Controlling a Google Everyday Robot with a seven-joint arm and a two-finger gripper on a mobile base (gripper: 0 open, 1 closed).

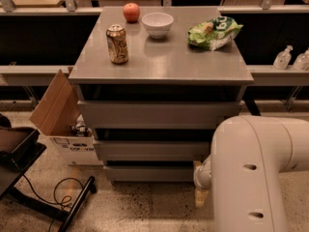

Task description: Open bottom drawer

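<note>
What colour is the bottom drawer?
Bottom drawer: grey, camera view. End effector sits by its right end.

The bottom drawer [149, 173] is smooth matt grey, and the end effector [200, 197] at its right end looks pale plastic.
</note>
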